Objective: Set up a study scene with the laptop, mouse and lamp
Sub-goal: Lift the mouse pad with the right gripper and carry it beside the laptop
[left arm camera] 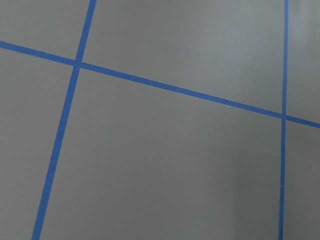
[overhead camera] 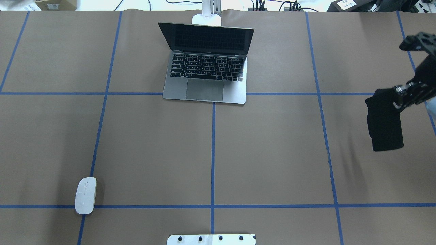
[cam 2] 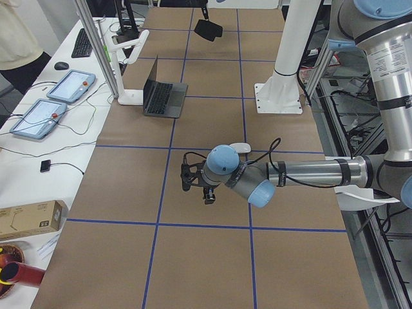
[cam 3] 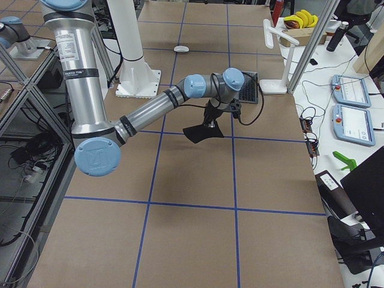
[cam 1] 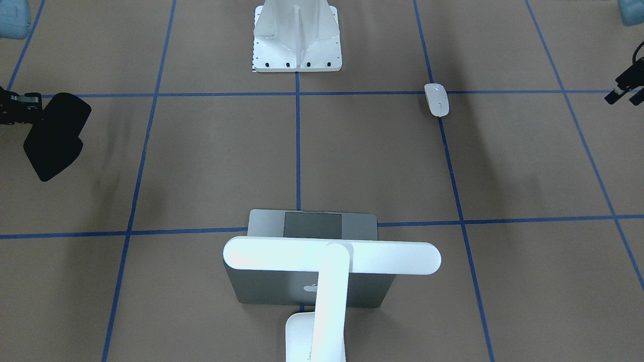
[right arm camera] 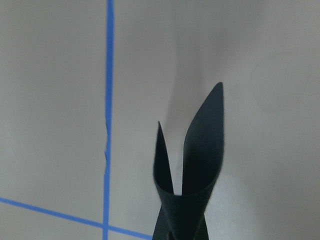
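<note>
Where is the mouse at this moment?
In the overhead view the mouse lies at lower left, on the robot's left side, on a blue tape crossing, left of the white pedestal and well apart from the laptop.

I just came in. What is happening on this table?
The right pincer holds a flat black pad lifted above the table, on the robot's right side. The laptop stands open at the far edge, with the lamp behind it. The mouse lies alone on the robot's left. The left pincer hovers empty.
</note>
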`<state>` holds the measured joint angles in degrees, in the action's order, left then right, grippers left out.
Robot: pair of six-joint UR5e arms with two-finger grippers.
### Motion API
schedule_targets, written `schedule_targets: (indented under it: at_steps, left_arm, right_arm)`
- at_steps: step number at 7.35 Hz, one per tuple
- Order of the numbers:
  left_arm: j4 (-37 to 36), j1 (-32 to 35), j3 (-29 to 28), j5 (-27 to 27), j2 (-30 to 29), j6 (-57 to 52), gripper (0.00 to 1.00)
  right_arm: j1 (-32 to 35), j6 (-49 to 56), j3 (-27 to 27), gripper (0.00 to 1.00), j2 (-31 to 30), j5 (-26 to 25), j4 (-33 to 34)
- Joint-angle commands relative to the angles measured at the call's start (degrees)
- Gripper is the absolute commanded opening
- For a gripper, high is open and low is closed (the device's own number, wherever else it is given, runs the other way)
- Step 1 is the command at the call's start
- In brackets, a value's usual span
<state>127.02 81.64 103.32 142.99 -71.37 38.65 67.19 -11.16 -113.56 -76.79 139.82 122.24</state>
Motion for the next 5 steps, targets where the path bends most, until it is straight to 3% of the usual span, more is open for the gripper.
schedule_targets:
  at_steps: [1,4,5]
  left_arm:
    - [-1.86,-0.16,-0.14,-0.25,0.00,-1.91,0.93]
    - [-1.95,-0.25,-1.01,-0.25,-0.09,-2.00,0.93]
    - [-1.95,-0.16,-1.36,-0.34,-0.18,-2.44,0.93]
  right_arm:
    - [0.58,-0.09,0.52,0.00,10.92,-6.55,9.74]
    - [-1.52,-6.84,4.20,0.00,17.09,-9.73,9.34]
    - [-3.53,-10.86,5.96,0.00,18.59,-9.74,6.46]
